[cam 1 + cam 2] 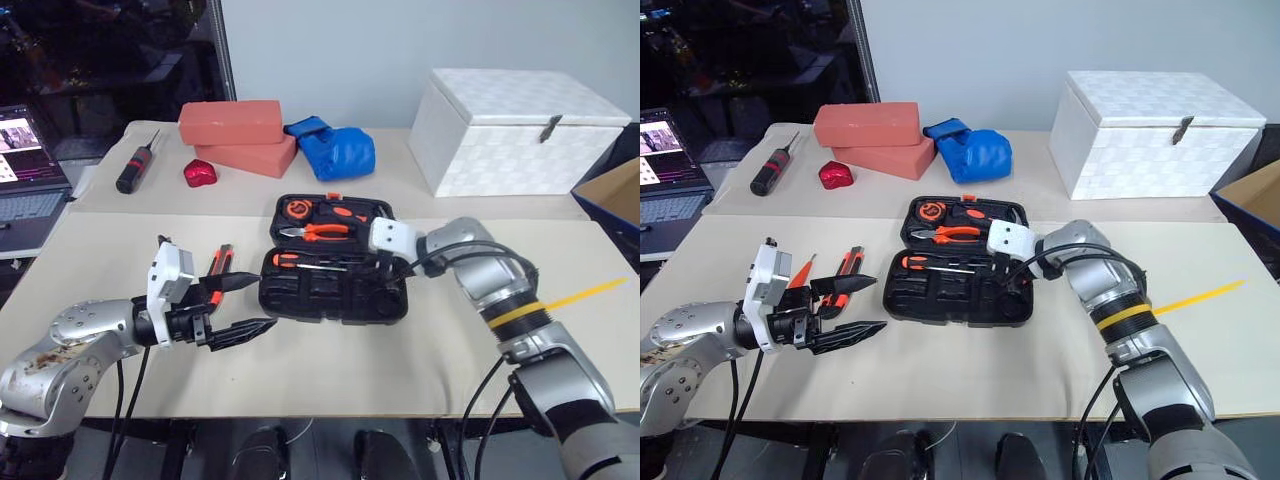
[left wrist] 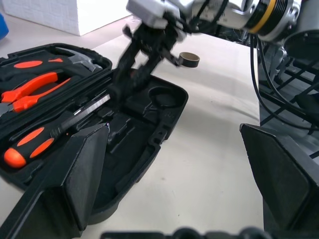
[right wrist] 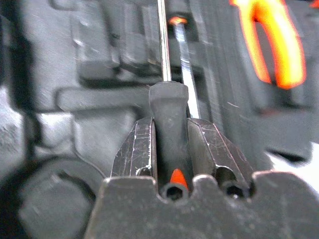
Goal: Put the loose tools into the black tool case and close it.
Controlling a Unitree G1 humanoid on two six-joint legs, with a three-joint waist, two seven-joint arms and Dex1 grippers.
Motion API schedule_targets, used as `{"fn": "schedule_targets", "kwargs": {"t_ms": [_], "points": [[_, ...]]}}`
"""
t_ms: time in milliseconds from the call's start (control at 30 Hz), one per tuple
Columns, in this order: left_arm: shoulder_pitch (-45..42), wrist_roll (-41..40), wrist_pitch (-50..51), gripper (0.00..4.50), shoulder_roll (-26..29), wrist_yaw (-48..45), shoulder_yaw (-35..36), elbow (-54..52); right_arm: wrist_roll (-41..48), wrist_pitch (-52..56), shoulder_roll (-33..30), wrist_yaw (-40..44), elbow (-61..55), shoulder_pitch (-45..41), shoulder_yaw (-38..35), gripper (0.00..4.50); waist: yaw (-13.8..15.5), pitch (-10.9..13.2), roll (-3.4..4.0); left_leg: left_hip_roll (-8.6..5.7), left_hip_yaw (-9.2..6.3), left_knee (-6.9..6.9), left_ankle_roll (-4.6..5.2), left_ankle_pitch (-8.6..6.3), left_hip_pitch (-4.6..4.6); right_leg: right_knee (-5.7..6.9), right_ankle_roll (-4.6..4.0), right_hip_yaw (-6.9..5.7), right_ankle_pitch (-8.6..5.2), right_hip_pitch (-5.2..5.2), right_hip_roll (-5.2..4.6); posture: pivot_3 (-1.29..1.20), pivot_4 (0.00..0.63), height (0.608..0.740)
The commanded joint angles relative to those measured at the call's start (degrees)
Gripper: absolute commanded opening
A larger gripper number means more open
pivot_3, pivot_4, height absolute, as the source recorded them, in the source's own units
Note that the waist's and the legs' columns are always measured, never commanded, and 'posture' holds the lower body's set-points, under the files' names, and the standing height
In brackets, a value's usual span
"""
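Observation:
The black tool case (image 1: 300, 297) lies open in the middle of the table. Pliers (image 1: 320, 232), a tape measure (image 1: 297, 208) and an orange-and-black screwdriver (image 1: 298, 260) sit in its slots. My right gripper (image 1: 378, 268) hangs over the case's right half, shut on a second screwdriver (image 3: 169, 124); its black handle is clamped between the fingers and its shaft points into the case. My left gripper (image 1: 268, 302) stands open at the case's front left corner with nothing between its fingers. Behind it on the table lie the utility knife (image 1: 847, 265) and the slim orange screwdriver (image 1: 800, 272).
At the back stand a white quilted box (image 1: 520, 130), two red bricks (image 1: 235, 125), a blue bag (image 1: 335, 150), a small red object (image 1: 200, 173) and a black-and-red screwdriver (image 1: 135, 168). A laptop (image 1: 25, 170) sits far left. A tape ring (image 2: 188, 59) lies to the right of the case.

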Motion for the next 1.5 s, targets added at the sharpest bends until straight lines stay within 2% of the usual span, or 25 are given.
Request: {"fn": "schedule_targets", "kwargs": {"t_ms": [33, 467, 533, 700, 767, 867, 933, 1100, 1233, 1367, 1500], "points": [[0.0, 0.0, -1.3, 4.5, 0.3, -0.2, 0.7, -1.3, 1.7, 0.4, -0.6, 1.1, -3.1, -0.7, -1.9, 0.62, 0.2, 0.0, 0.01, -0.01, 0.06, 0.0, 0.01, 0.01, 0.0, -0.01, 0.03, -0.01, 0.01, 0.01, 0.0, 0.0, 0.15, 0.74], [-0.5, 0.9, -2.0, 4.5, 0.1, -0.5, 0.3, -0.6, -1.5, 3.4, -4.4, 2.3, -1.9, 2.3, 1.0, 0.62, 1.0, 0.0, 0.01, -0.09, 0.09, -0.01, -0.03, -0.02, -0.04, -0.14, 0.03, -0.07, -0.07, -0.1, -0.02, 0.0, 0.15, 0.74], [-0.6, 1.2, -2.3, 4.5, 0.0, -0.5, 0.2, -0.4, -1.4, 3.6, -4.3, 2.8, -0.8, 1.7, 1.3, 1.63, 1.1, 0.0, 0.01, -0.1, 0.09, 0.0, -0.03, -0.02, -0.04, -0.15, 0.04, -0.07, -0.05, -0.08, -0.05, 0.0, 0.15, 0.74], [-0.6, 1.8, -2.8, 4.5, -0.4, 0.0, 0.3, 0.0, 0.3, 0.9, -4.5, 3.1, -2.3, 1.6, -0.2, 3.25, 1.2, 0.0, 0.0, -0.1, 0.07, -0.01, -0.04, -0.03, -0.03, -0.14, 0.04, -0.1, -0.06, -0.07, -0.05, 0.0, 0.15, 0.74], [-0.4, 1.8, -2.9, 4.5, -0.7, 0.4, 0.5, 0.0, 3.8, 1.2, -3.8, 3.0, -4.2, 1.9, -3.4, 3.91, 1.2, 0.0, 0.0, -0.1, 0.08, -0.01, -0.04, -0.02, -0.03, -0.15, 0.04, -0.1, -0.06, -0.06, -0.05, 0.0, 0.15, 0.74], [0.0, 1.9, -3.0, 4.5, -0.9, 1.0, 0.8, -0.3, 10.7, 4.2, -1.2, -0.5, -7.1, 2.6, -10.8, 3.91, 1.1, 0.0, -0.01, -0.1, 0.08, -0.01, -0.01, -0.01, -0.09, -0.13, 0.06, -0.1, -0.04, 0.1, -0.05, 0.0, 0.15, 0.74], [0.1, 2.0, -3.1, 4.5, -1.1, 1.5, 0.8, -0.4, 14.4, 7.2, -0.2, -2.0, -9.5, 3.4, -14.4, 3.21, 1.0, 0.0, 0.0, -0.08, 0.09, -0.01, 0.0, 0.0, -0.09, -0.08, 0.1, -0.09, 0.0, 0.08, -0.04, 0.0, 0.15, 0.74], [0.2, 1.9, -3.2, 4.5, -1.6, 2.5, 0.7, -0.7, 16.1, 10.9, 2.7, -11.6, -15.6, 9.2, -19.1, 1.47, 0.7, 0.0, -0.01, -0.07, 0.07, -0.01, 0.01, 0.0, -0.08, -0.08, 0.3, -0.14, 0.1, 0.1, -0.04, 0.0, 0.15, 0.74], [1.0, 2.5, -4.2, 4.5, -1.9, 2.7, 0.9, 0.0, 6.3, 4.2, 6.9, -23.3, -13.6, 16.0, -12.7, 0.13, 0.5, 0.0, 0.0, -0.07, 0.09, -0.01, -0.01, -0.01, -0.08, -0.05, 0.14, -0.13, 0.01, 0.06, -0.04, 0.0, 0.15, 0.74], [1.1, 3.1, -4.8, 4.5, -3.3, 4.7, 0.9, 0.1, -3.5, -4.5, 5.1, -24.0, -8.5, 18.4, -2.3, 0.05, 0.0, 0.0, -0.03, -0.08, 0.15, -0.02, -0.03, 0.01, -0.04, -0.04, 0.08, -0.06, -0.04, 0.04, -0.04, 0.0, 0.15, 0.74], [3.6, 4.4, -5.9, 4.5, -4.9, 7.4, 1.9, 0.0, -6.6, -11.3, 2.9, -24.5, -9.1, 18.4, -0.8, 0.05, 0.0, 0.0, -0.08, -0.02, 0.11, -0.04, -0.12, -0.05, 0.5, -0.11, 0.41, -0.08, -0.32, 0.29, -0.03, 0.0, 0.15, 0.74]]}}
